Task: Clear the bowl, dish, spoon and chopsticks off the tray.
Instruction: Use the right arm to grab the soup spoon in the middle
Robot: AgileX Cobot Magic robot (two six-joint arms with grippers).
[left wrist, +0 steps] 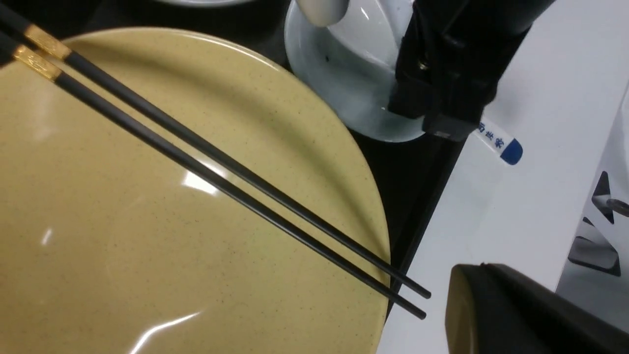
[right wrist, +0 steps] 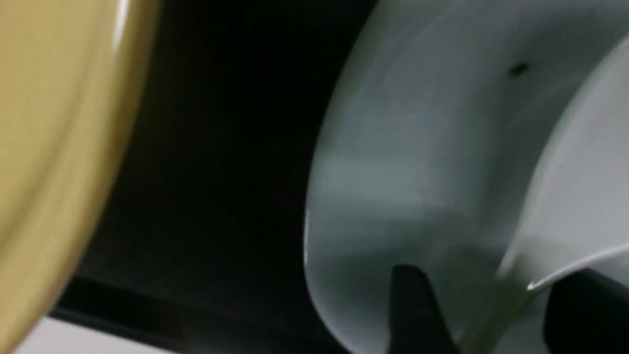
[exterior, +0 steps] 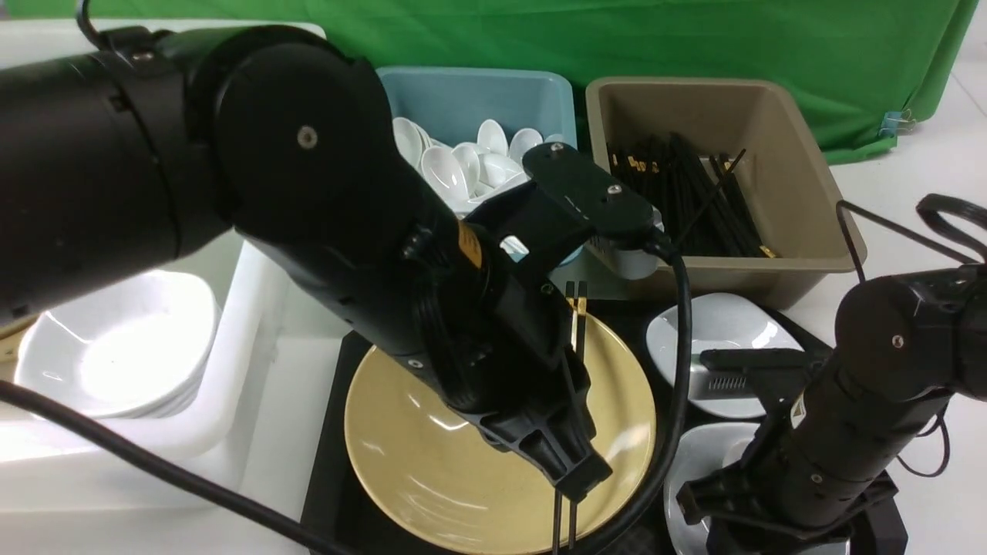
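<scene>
Across the glossy yellow bowl (exterior: 416,462) lay two slim black chopsticks (left wrist: 211,172), gold-banded; the left tool was shut, the right tool (right wrist: 481,314) apart around the white spoon (right wrist: 580,196).

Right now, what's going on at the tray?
The right gripper is down at a small white dish, jaws apart on either side of the handle of the white spoon lying in it; I can't tell if they touch it. The left gripper, closed, is over the yellow bowl, holding nothing that I can see. The black chopsticks lie across that bowl, which is on the tray.
</scene>
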